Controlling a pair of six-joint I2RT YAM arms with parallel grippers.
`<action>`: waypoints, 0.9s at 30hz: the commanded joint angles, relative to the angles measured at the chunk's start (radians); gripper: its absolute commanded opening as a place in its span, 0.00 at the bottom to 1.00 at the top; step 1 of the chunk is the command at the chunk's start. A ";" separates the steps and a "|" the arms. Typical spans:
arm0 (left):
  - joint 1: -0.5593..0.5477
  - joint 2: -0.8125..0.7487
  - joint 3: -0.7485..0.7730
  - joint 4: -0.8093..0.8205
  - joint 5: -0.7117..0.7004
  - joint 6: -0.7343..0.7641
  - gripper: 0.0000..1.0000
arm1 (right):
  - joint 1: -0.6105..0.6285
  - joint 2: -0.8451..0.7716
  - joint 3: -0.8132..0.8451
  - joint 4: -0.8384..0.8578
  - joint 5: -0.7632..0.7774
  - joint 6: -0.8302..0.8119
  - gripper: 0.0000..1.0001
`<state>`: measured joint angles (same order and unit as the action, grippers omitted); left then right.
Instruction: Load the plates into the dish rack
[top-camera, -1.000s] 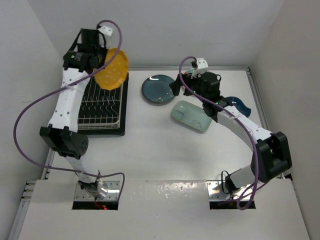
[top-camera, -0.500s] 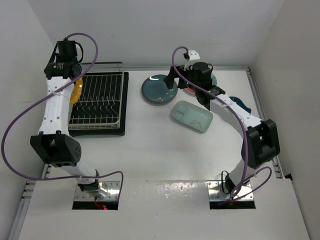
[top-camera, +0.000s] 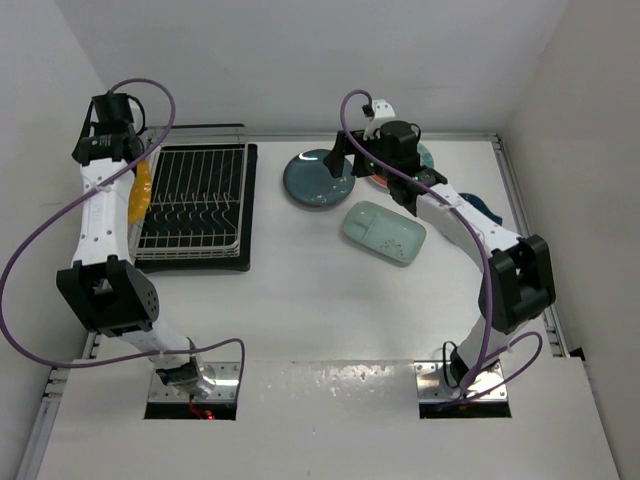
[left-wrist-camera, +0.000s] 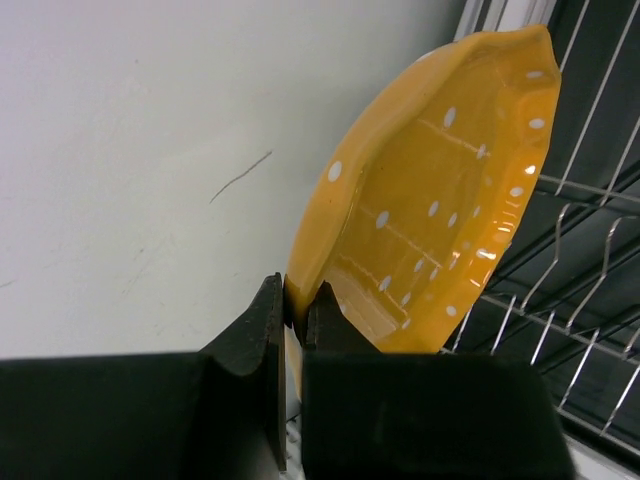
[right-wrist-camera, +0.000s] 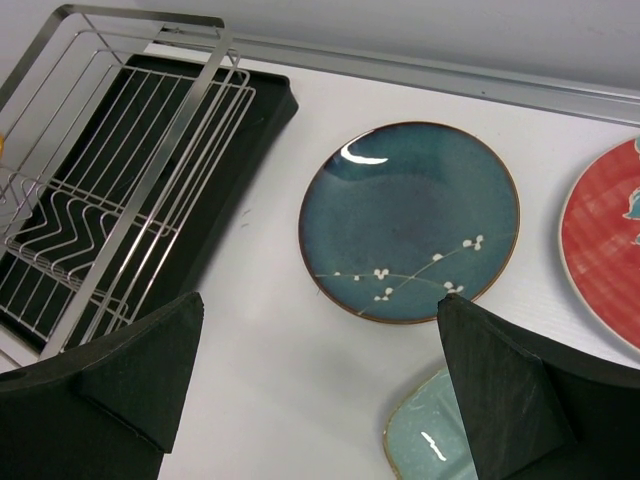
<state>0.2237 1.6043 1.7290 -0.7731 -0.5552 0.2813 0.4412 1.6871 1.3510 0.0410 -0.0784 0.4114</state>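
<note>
My left gripper (left-wrist-camera: 295, 312) is shut on the rim of the yellow-orange scalloped dotted plate (left-wrist-camera: 440, 200). It holds the plate on edge at the left side of the dish rack (top-camera: 195, 205), whose wires (left-wrist-camera: 590, 250) show just beside it. In the top view the plate (top-camera: 141, 190) hangs under the left gripper (top-camera: 133, 163). My right gripper (right-wrist-camera: 320, 390) is wide open and empty above the table, just near of the dark teal plate (right-wrist-camera: 410, 220), which also shows in the top view (top-camera: 312, 182). The red-rimmed plate (right-wrist-camera: 605, 240) and the pale green plate (top-camera: 385, 232) lie close by. The dark blue plate (top-camera: 482, 208) is mostly hidden by the right arm.
White walls enclose the table on the left, back and right. The left wall (left-wrist-camera: 150, 150) is right beside the held plate. The rack's raised rail (right-wrist-camera: 140, 220) stands to the left of the right gripper. A metal strip (right-wrist-camera: 450, 75) runs along the table's far edge.
My left arm has swung the yellow plate from above the rack's far edge over to the rack's left side and lower. My right gripper has moved left, towards the dark teal plate.
</note>
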 joint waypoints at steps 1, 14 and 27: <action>0.012 -0.072 -0.012 0.138 0.000 -0.016 0.00 | 0.004 -0.009 0.039 0.013 0.000 0.006 0.99; 0.031 -0.084 -0.083 0.184 0.035 -0.027 0.00 | 0.007 -0.024 0.020 0.022 0.003 0.009 0.99; 0.051 -0.109 -0.302 0.204 0.161 -0.100 0.00 | -0.002 -0.041 -0.012 -0.009 0.008 0.007 0.99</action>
<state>0.2646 1.5360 1.4307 -0.6167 -0.4541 0.2237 0.4412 1.6844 1.3357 0.0357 -0.0780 0.4152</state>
